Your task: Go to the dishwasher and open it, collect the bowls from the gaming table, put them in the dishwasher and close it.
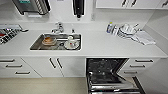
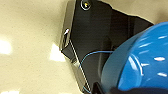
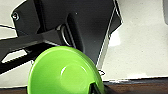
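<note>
Bowls ride gripped: blue bowl (image 2: 140,62) in your left gripper, green bowl (image 3: 65,72) in your right; approach the open dishwasher (image 1: 107,72) ahead slowly, keeping both level.

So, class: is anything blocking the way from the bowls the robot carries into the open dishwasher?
Nothing visible does. The dishwasher stands open under the counter with its rack pulled out. The blue bowl shows in the left wrist view, the green bowl in the right wrist view, both above bare floor.

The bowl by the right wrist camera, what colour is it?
Bright green bowl, clearest in the right wrist view.
</note>
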Robot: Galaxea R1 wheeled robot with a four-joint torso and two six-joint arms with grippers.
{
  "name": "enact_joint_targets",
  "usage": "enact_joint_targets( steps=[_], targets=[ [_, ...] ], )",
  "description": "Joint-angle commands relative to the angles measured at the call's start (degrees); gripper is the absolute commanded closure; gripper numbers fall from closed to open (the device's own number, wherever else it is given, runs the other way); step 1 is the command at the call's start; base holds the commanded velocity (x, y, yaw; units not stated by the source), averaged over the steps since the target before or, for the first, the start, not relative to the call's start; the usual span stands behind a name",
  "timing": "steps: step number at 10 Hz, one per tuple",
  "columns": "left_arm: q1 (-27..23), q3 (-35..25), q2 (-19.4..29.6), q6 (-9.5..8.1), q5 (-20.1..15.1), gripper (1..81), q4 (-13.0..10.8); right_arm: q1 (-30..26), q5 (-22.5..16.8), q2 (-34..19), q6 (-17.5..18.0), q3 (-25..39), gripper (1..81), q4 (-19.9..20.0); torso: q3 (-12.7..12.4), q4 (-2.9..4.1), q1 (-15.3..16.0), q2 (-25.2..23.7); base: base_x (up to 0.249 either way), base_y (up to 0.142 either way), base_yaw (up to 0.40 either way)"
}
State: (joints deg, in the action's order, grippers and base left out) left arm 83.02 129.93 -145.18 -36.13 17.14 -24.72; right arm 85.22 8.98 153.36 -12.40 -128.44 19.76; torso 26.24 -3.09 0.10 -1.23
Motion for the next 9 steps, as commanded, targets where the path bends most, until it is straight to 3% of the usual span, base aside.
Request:
enact_joint_targets(
  steps=[1, 3, 5, 7, 8, 9],
  targets=[
    [-2.19, -2.75, 7.00, -2.01, 1.40, 81.1, -0.24, 0.17, -4.59, -1.45, 0.01, 0.39, 81.1, -0.16, 0.00, 0.00, 0.00, 0.00, 0.000, 0.000, 0.000],
    [-4.48, -5.12, 9.99, -2.10, 3.08, 81.1, 0.03, -0.18, -4.59, -1.45, 0.01, 0.31, 81.1, -0.16, 0.02, 0.00, 0.02, 0.02, 0.000, 0.000, 0.000],
    [-8.08, -4.50, 12.00, -5.16, 2.81, 81.1, -0.15, -0.36, -4.50, -1.36, 0.01, 0.31, 81.1, -0.16, 0.05, 0.00, 0.00, 0.05, 0.000, 0.000, 0.000],
    [-11.42, -6.09, 14.74, -6.76, 2.28, 81.1, -0.41, -0.36, -4.50, -1.45, 0.01, 0.31, 81.1, -0.25, 0.05, 0.00, 0.00, 0.05, 0.000, 0.000, 0.000],
    [-13.53, -7.05, 15.09, -6.85, 0.79, 81.1, -0.85, -0.36, -4.41, -1.36, 0.01, 0.22, 81.1, -0.25, 0.05, 0.00, 0.02, 0.05, 0.000, 0.000, 0.000],
    [-16.78, -8.01, 14.31, -6.85, -3.03, 81.1, -1.03, -0.71, -4.41, -1.19, 0.01, 0.05, 81.1, -0.34, 0.05, 0.00, 0.02, 0.06, 0.000, 0.000, 0.000]
  ],
)
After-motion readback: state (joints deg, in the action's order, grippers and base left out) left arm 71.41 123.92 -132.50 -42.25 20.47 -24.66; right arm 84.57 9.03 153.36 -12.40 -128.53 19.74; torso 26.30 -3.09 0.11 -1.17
